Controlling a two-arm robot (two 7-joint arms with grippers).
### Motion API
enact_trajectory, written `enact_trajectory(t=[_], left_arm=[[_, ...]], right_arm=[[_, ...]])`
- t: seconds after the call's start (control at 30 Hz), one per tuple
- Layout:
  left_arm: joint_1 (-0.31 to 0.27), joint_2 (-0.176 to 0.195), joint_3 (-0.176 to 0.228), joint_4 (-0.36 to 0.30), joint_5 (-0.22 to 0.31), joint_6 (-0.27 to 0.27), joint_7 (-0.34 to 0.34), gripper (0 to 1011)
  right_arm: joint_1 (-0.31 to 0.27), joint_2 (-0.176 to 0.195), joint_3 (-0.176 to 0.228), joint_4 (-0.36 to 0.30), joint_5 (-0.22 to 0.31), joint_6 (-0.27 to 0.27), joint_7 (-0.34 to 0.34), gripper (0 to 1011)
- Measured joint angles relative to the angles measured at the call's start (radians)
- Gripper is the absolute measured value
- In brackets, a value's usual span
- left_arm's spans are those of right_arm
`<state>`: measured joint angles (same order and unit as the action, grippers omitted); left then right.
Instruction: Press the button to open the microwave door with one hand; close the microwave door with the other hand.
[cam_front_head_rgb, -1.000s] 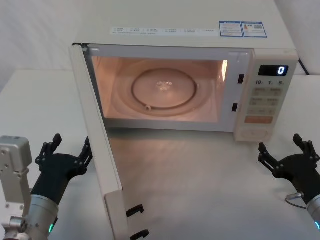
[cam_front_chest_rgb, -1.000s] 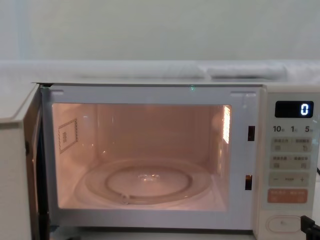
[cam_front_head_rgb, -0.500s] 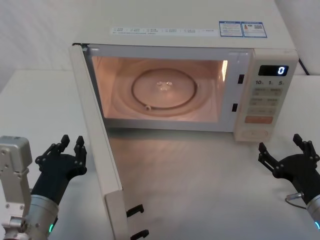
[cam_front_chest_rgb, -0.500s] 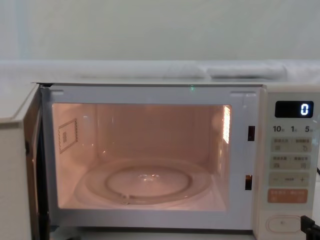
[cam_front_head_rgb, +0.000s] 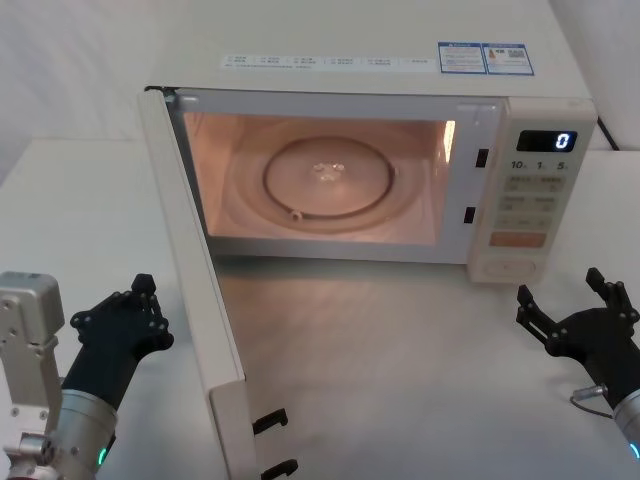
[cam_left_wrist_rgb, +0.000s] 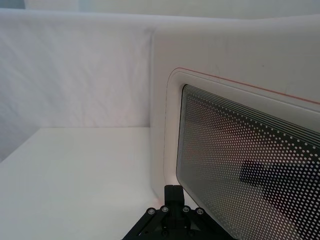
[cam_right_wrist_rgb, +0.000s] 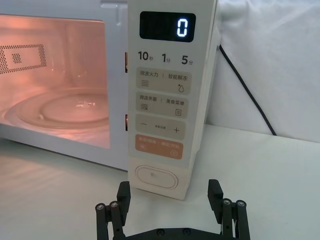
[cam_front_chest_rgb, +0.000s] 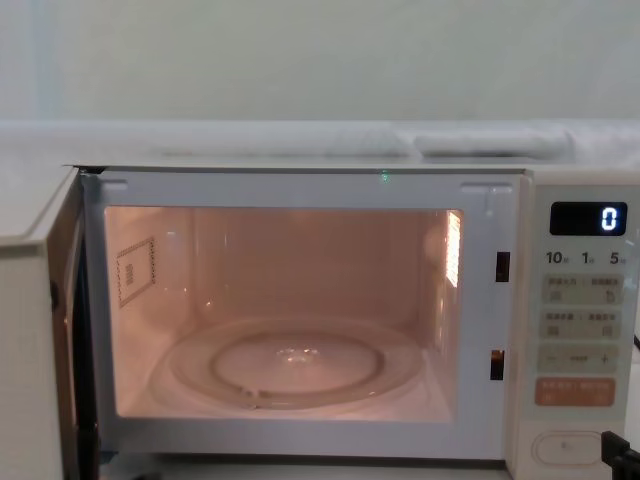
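The cream-white microwave (cam_front_head_rgb: 380, 70) stands with its lit cavity and glass turntable (cam_front_head_rgb: 328, 178) exposed. The microwave door (cam_front_head_rgb: 195, 290) is swung wide open toward me on its left hinge; its outer face and dotted window (cam_left_wrist_rgb: 240, 165) fill the left wrist view. My left gripper (cam_front_head_rgb: 143, 292) hovers just outside that door face, shut on nothing, its tips (cam_left_wrist_rgb: 173, 190) close to the door's lower edge. The button (cam_right_wrist_rgb: 156, 176) sits at the bottom of the control panel (cam_front_head_rgb: 510, 267). In front of it, a little below, my right gripper (cam_front_head_rgb: 562, 290) stands open and apart from the panel.
Two black latch hooks (cam_front_head_rgb: 270, 422) stick out of the open door's near edge. A black cable (cam_right_wrist_rgb: 245, 90) runs down behind the microwave's right side. White table surface (cam_front_head_rgb: 400, 360) stretches between the door and my right gripper.
My left gripper's fingers have closed from wide apart to shut, staying beside the door's outer face. The right gripper, door and microwave have not moved.
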<state>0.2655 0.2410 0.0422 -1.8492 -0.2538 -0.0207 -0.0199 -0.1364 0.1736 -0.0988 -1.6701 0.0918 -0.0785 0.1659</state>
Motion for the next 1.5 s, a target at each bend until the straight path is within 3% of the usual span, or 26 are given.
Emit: enact_trajectory(t=[0.5,1.0,1.3,1.5], left_arm=[[0.002,0.004,-0.006,0.0,0.002,-0.012,-0.018,0],[0.065,0.024,-0.11,-0.056,-0.057,-0.049,-0.133,0],[0.088,0.081,-0.163,-0.123,-0.124,-0.009,-0.223,0],[0.073,0.13,-0.162,-0.158,-0.143,0.04,-0.252,0]], right_arm=[[0.0,0.0,0.0,0.0,0.0,0.0,0.0,1002],[0.0,0.0,0.0,0.0,0.0,0.0,0.0,1002],[0.0,0.0,0.0,0.0,0.0,0.0,0.0,1002],[0.0,0.0,0.0,0.0,0.0,0.0,0.0,1002]])
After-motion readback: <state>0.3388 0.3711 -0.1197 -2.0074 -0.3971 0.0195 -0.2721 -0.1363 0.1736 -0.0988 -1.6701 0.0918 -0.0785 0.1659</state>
